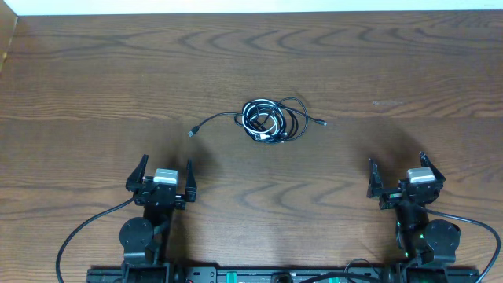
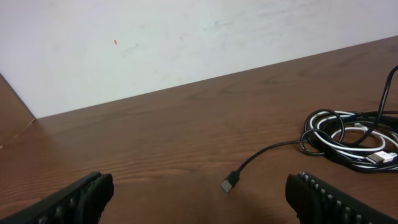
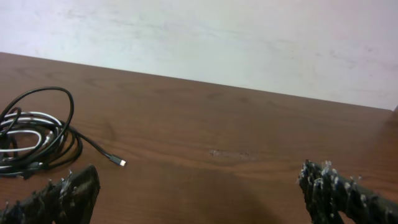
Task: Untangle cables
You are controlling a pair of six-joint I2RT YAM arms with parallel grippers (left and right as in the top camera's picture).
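The cables point(image 1: 266, 120) lie coiled together in a small heap at the middle of the table, a black one and a white one wound through each other. One black end with a flat plug point(image 1: 192, 132) trails left; another black end point(image 1: 321, 123) trails right. In the left wrist view the coil point(image 2: 351, 140) sits at the right and the flat plug point(image 2: 231, 182) lies on the wood ahead. The right wrist view shows the coil point(image 3: 31, 138) at the left with a small plug point(image 3: 118, 161). My left gripper point(image 1: 163, 178) and right gripper point(image 1: 403, 173) stand open near the front edge, holding nothing.
The wooden table point(image 1: 94, 86) stretches bare around the heap. A pale wall point(image 2: 186, 37) rises behind its far edge. Thick black arm wires point(image 1: 78, 232) loop at the front by both bases.
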